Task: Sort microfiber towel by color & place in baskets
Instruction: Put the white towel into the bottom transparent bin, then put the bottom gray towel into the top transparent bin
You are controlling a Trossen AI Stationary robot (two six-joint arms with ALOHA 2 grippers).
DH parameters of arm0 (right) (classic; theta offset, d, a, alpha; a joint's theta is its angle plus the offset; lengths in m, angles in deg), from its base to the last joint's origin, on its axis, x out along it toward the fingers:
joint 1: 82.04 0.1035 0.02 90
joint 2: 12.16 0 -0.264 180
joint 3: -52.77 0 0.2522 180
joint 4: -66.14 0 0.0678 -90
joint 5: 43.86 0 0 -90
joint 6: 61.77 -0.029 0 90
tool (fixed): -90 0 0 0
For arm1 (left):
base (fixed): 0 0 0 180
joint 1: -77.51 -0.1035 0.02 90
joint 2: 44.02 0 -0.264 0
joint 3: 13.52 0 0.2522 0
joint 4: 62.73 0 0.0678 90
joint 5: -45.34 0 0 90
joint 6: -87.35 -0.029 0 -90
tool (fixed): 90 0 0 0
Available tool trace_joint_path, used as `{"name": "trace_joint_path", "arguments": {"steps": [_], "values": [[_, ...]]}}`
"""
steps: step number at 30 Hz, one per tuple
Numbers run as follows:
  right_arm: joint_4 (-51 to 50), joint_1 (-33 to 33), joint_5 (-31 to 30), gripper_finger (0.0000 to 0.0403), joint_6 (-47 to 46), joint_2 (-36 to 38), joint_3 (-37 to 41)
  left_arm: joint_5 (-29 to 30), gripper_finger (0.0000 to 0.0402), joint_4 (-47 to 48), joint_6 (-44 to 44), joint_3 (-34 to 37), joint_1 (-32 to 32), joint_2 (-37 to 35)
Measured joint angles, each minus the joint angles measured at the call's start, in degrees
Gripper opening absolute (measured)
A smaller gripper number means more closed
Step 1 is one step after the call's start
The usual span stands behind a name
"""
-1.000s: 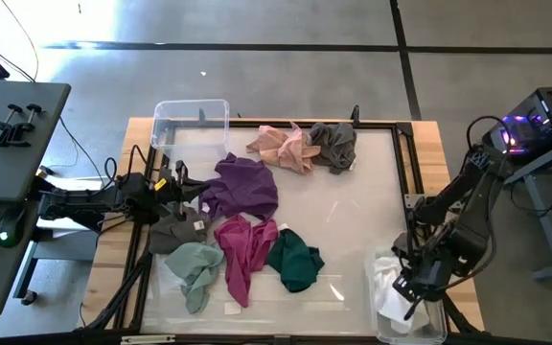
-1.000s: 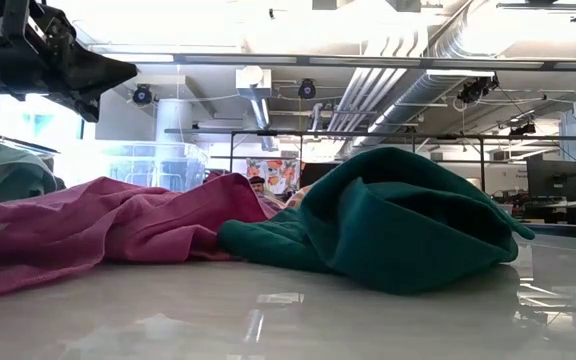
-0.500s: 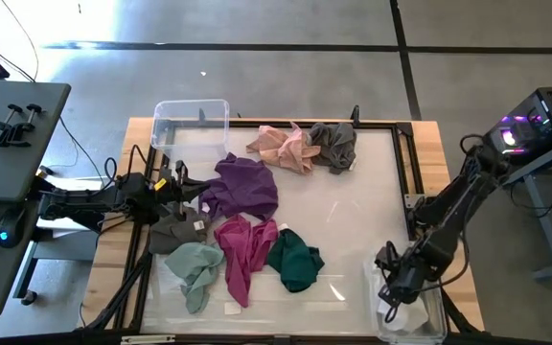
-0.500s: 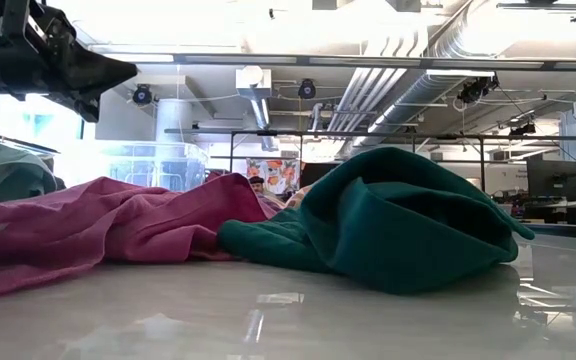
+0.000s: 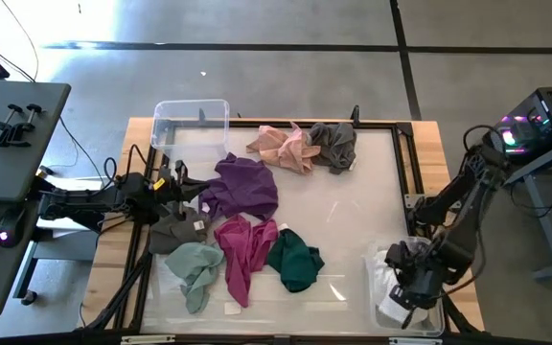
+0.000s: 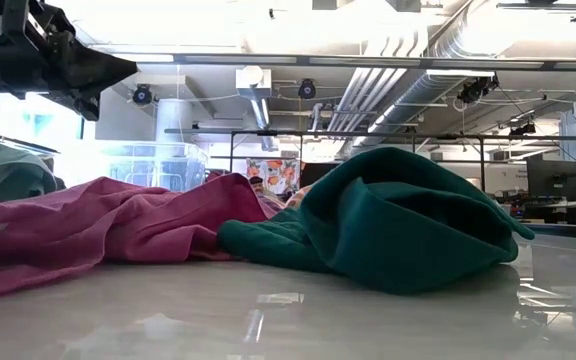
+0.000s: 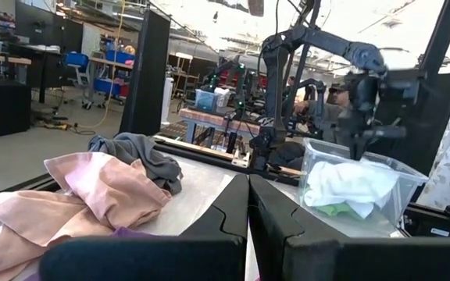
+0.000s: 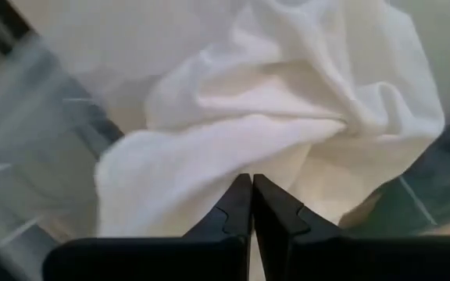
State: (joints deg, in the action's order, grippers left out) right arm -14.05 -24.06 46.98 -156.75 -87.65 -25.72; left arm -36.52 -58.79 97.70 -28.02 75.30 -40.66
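Note:
The larger clear basket sits at the table's near right corner with a white towel in it. My right gripper hangs over that basket, shut, just above the white towel. The small clear basket stands at the far left corner. Purple, magenta, dark green, pale green and dark grey towels lie crumpled left of centre. A peach towel and a grey one lie at the far edge. My left gripper waits shut by the left edge.
A green cloth shows under the white towel in the larger basket. The table's right half between the towels and that basket is bare glossy surface. A black frame runs round the table edge. Desks and equipment stand beyond both sides.
My right arm swung a little toward the table's left, then came back over the larger basket. The white towel now lies lower in the basket than a second ago. The left arm and the other towels kept still.

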Motion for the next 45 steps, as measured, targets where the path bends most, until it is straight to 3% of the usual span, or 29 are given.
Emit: {"name": "trace_joint_path", "arguments": {"steps": [3, 7, 9, 15, 19, 25, 28, 30, 35, 39, 41, 45], "values": [[-4.6, 0.6, -5.3, 0.0002, 1.3, 0.0, -5.5, 0.0, 0.0000, 0.0, 0.0, 0.0, 0.0, 0.0], [-7.1, 0.5, -20.2, 0.0004, 8.0, 0.0, -9.1, 0.0, 0.0000, -0.1, 0.0, 0.0, 0.0, 0.0], [-7.1, -0.6, -23.2, 0.0010, 10.7, 0.0, -9.1, 0.0, 0.0000, -0.4, 0.0, 0.0, 0.0, 0.0], [-6.6, -3.7, -12.8, 0.0051, 9.5, 0.0, -6.4, 0.0, 0.0000, -0.4, 0.0, 0.0, 0.0, 0.0], [-3.2, -3.7, -2.7, 0.0105, 4.0, 0.0, -2.5, 0.0, 0.0000, -0.3, 0.0, 0.0, 0.0, 0.0], [0.8, -3.7, 6.8, 0.0185, 0.3, 0.0, 4.3, 0.0, 0.0000, -0.3, -1.0, 0.0, 0.0, 0.0], [0.0, -4.0, 17.6, 0.0198, 0.5, 0.0, 6.2, 0.0, 0.0000, -0.3, -1.3, 0.0, 0.0, 0.0], [-1.6, -4.0, 19.4, 0.0197, -0.5, 0.1, 6.2, 0.0, 0.0000, -0.3, -1.5, 0.0, 0.0, 0.0], [-3.6, -3.9, 14.1, 0.0185, -0.2, 0.2, -0.5, 0.0, 0.0000, -0.5, -1.6, 0.0, 0.0, 0.0], [-5.5, -3.9, 5.0, 0.0174, 1.5, 0.2, -8.1, 0.0, 0.0000, -0.8, -1.6, 0.0, 0.0, 0.0], [-5.9, -4.0, -3.5, 0.0170, 5.2, 0.2, -11.1, 0.0, 0.0000, -0.9, -1.7, 0.0, 0.0, 0.0], [-5.4, -6.4, -29.3, 0.0170, 22.8, 0.2, -14.0, 0.0, 0.0000, -3.4, -5.1, 0.0, 0.0, 0.0]]}}
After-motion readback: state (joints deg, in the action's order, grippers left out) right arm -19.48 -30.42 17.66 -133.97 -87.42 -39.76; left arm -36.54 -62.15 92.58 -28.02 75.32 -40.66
